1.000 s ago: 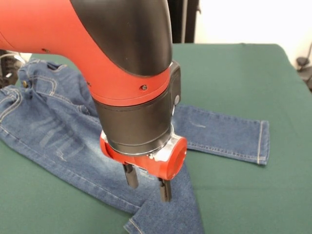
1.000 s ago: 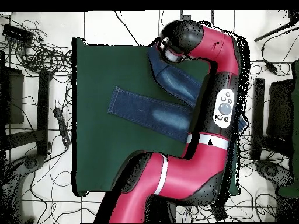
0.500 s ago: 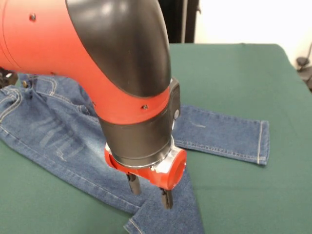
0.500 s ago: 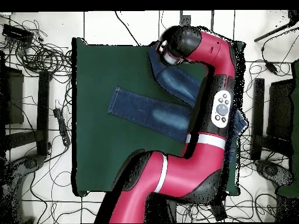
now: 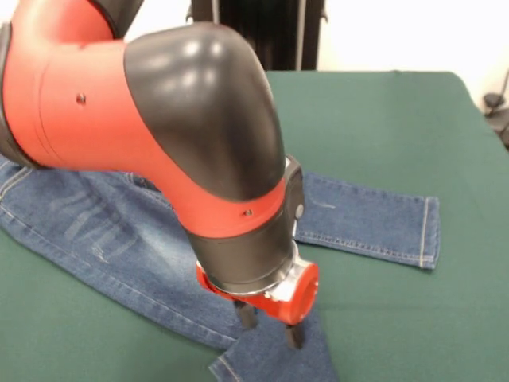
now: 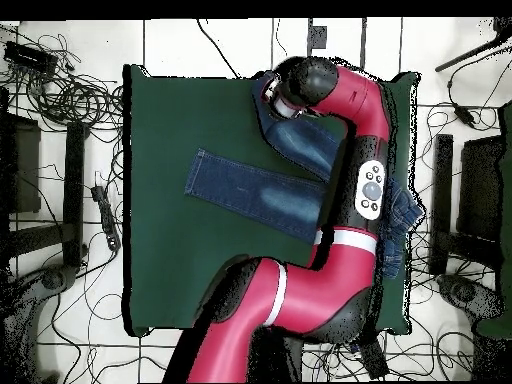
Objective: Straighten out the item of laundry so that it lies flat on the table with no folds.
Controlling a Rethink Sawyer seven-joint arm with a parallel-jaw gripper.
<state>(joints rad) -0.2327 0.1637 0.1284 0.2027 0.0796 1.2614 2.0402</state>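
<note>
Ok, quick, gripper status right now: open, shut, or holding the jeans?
Gripper: open, holding nothing; the two fingers stand apart, touching the jeans near the folded lower leg.

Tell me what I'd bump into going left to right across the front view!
Jeans' faded thigh → robot arm → tool → straight trouser leg's cuff → bare green table.
</note>
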